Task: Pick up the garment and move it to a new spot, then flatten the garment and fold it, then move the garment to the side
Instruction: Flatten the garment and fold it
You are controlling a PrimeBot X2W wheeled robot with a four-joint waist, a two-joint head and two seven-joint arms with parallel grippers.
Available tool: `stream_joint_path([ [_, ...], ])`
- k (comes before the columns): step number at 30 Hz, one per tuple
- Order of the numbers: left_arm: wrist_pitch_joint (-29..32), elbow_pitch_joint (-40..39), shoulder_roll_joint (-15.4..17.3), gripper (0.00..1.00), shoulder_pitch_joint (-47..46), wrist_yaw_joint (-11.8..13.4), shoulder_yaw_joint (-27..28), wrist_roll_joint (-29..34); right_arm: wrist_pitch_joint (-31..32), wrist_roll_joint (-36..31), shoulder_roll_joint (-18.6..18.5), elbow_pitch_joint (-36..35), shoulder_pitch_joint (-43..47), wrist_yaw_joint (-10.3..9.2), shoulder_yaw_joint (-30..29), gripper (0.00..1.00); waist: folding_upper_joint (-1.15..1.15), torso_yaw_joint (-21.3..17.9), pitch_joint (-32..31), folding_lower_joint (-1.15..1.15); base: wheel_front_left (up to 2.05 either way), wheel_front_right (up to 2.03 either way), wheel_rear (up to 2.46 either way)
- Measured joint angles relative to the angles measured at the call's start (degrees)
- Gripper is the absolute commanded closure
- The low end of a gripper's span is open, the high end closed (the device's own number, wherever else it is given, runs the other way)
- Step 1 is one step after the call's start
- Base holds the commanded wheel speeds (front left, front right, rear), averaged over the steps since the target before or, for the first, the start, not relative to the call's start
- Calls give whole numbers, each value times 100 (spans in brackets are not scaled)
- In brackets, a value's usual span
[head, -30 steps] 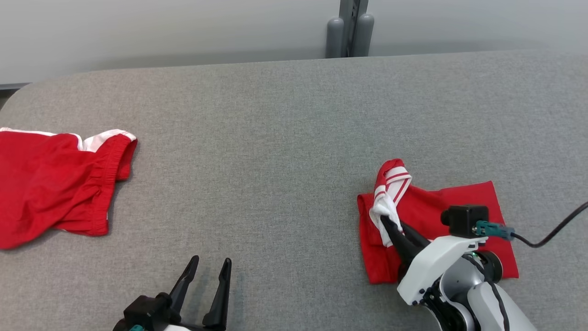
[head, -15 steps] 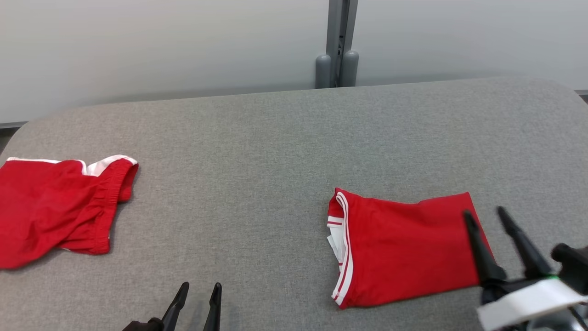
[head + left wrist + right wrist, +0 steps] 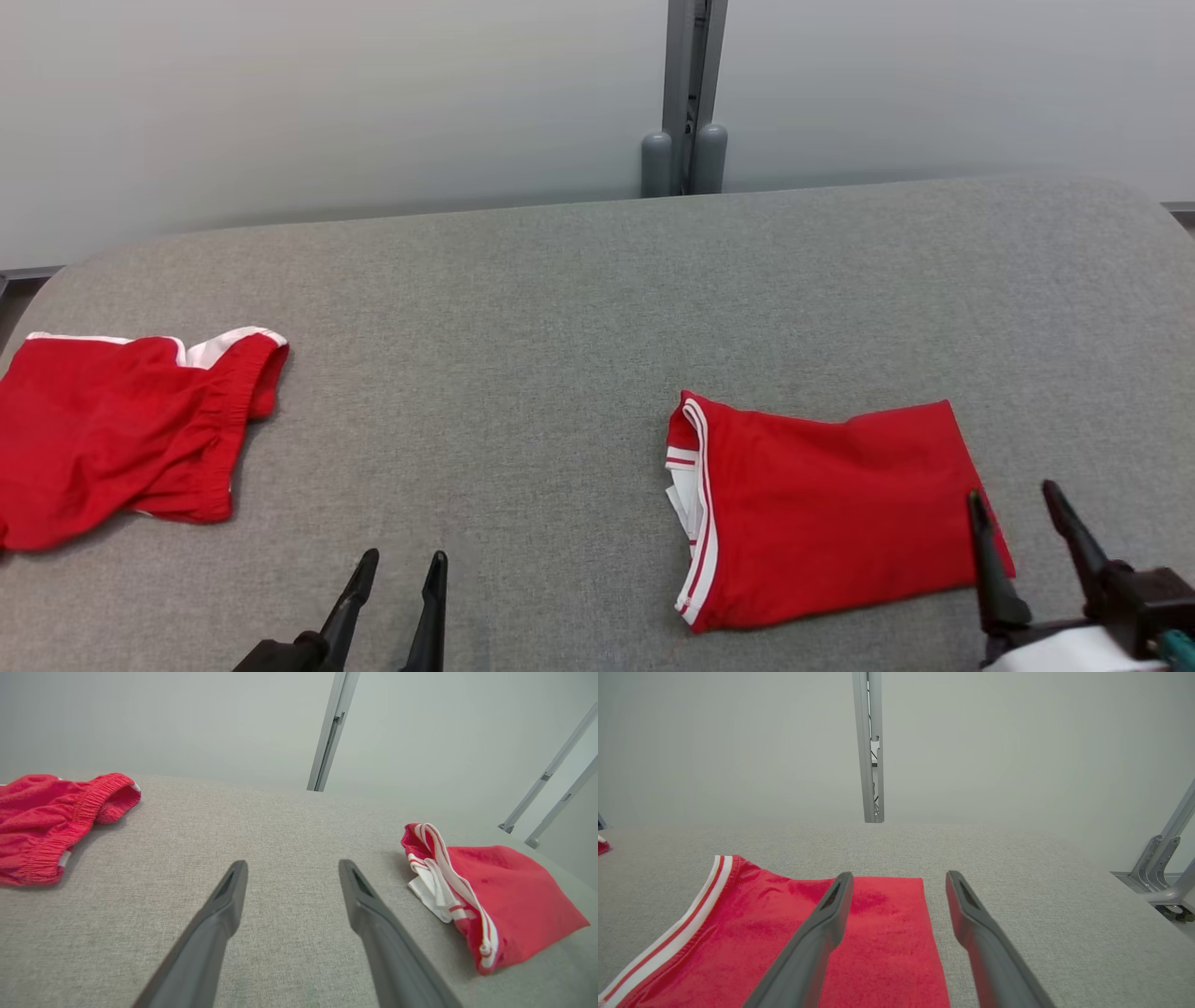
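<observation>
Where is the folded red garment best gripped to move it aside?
On the folded red garment, probably the plain right edge, approached low from the robot's right, beside the open right gripper. That edge lies flat and even; the striped left end shows loose white layers.

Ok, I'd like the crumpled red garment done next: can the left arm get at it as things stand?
Likely yes: the crumpled red garment lies left of the left gripper, whose jaws stand open, nothing in the way.

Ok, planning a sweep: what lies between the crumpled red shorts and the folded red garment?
Nothing: the head view shows bare grey fabric tabletop between the crumpled red shorts and the folded red white-trimmed garment.
</observation>
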Motion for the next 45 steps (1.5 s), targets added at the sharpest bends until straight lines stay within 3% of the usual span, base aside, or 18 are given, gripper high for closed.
stream_joint_path([
  [2, 0, -70, 0, 0, 1, 27, 14, 8, -41, -163, 80, 305, -191, 0, 99, 89, 0, 26, 11, 0, 0, 0, 0],
  [3, 0, -88, 2, 0, 0, 27, 8, 14, -52, -244, 136, 491, -322, 0, 188, 100, 0, 42, 36, 0, 0, 0, 0],
  [12, 0, -193, 1, 0, -384, -52, -116, 114, -64, -624, 449, 2229, -1883, 1, 709, 100, 0, 311, 624, 0, 0, 0, 0],
  [21, 0, -90, 1, 0, -527, -97, -164, 91, -65, 27, 461, 3190, -2787, 1, 2006, 100, 0, 704, 934, 0, 0, 0, 0],
  [28, 0, -57, 0, 0, -523, -62, -200, 7, -65, 412, 461, 3648, -3009, 1, 3053, 100, 0, 767, 826, 0, 0, 0, 0],
  [32, 0, -87, -1, 0, -462, -10, -109, -58, -64, 492, 468, 3602, -2984, 2, 3379, 100, 0, 716, 685, 0, 0, 0, 0],
  [37, 0, -337, -4, 0, -236, 105, 126, -65, -65, 214, 471, 2428, -2515, 1, 2867, 100, 0, 570, 419, 0, 0, 0, 0],
  [38, 0, -398, 0, 0, -185, 136, 207, -64, -64, 69, 476, 2113, -2335, 2, 2666, 97, 0, 531, 357, 0, 0, 0, 0],
  [39, 0, -471, -2, 0, -121, 162, 303, -60, -64, -105, 472, 1779, -2141, 1, 2447, 61, 0, 486, 290, 0, 0, 0, 0],
  [41, 0, -605, -1, 0, 31, 213, 481, -24, -65, -405, 446, 1089, -1729, 2, 2039, 0, 0, 376, 165, 0, 0, 0, 0],
  [45, 0, -854, 1, 0, 232, 266, 748, 177, -66, -702, 149, -208, -916, 1, 1250, 0, 0, 120, -56, 0, 0, 0, 0],
])
